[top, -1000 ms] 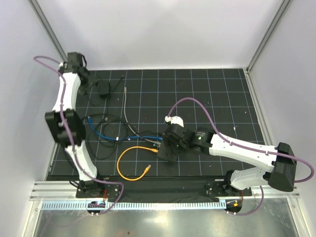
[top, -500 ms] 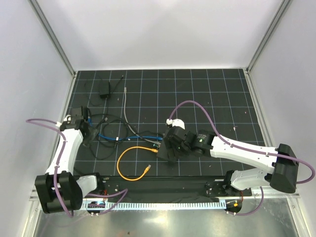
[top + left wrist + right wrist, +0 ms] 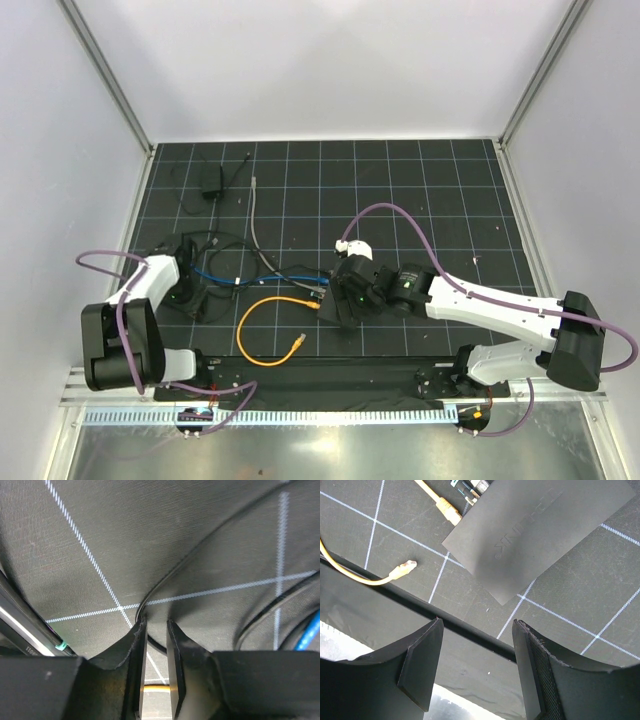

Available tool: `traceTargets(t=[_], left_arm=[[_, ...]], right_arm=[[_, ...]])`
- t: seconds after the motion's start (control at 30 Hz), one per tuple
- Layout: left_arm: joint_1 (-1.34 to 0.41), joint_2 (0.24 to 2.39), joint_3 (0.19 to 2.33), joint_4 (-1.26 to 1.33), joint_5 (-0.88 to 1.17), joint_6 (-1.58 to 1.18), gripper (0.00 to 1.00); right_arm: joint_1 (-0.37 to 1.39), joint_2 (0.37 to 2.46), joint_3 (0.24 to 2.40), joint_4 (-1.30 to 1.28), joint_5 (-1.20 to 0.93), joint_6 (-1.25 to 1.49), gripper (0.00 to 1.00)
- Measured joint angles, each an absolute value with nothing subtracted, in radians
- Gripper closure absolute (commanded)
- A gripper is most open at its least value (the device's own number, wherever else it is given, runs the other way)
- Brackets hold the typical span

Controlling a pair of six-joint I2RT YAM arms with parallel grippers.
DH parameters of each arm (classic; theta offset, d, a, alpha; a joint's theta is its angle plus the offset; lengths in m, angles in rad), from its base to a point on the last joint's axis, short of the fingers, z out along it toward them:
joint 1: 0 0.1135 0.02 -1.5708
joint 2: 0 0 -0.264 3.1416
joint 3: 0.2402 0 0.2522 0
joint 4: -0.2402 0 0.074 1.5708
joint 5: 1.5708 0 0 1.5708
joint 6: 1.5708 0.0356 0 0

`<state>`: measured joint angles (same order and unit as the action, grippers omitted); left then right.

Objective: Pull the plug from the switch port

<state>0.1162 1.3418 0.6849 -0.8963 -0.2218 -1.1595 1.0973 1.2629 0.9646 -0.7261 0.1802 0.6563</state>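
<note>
The flat black switch (image 3: 334, 312) lies mid-table and shows in the right wrist view (image 3: 540, 535). A yellow plug (image 3: 451, 514) and other plugs (image 3: 470, 486) sit in its left long edge. The yellow cable (image 3: 262, 303) loops to the near left. My right gripper (image 3: 347, 292) hovers over the switch, open and empty (image 3: 478, 622). My left gripper (image 3: 195, 298) is low over the mat at the left, far from the switch. Its jaws (image 3: 156, 623) stand a narrow gap apart with nothing between them. A thin black cable (image 3: 200, 555) runs just past their tips.
Black, blue (image 3: 225, 275) and grey (image 3: 257, 225) cables tangle left of the switch. A small black power adapter (image 3: 211, 185) lies at the back left. The yellow cable's loose end (image 3: 299, 342) lies near the front rail (image 3: 330, 375). White walls stand on three sides.
My left arm has swung from the back-left corner down and forward, and its gripper is now low over the cables at the left. The right gripper has barely moved.
</note>
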Motion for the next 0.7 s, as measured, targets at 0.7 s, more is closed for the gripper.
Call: traceTargets(t=[0.7], left_arm=[[0.118,1.076,0.58,-0.879,-0.294,-1.267,0.72]], right_arm=[[1.097,1.251,0.931,-0.704,0.163,0.661,0.35]])
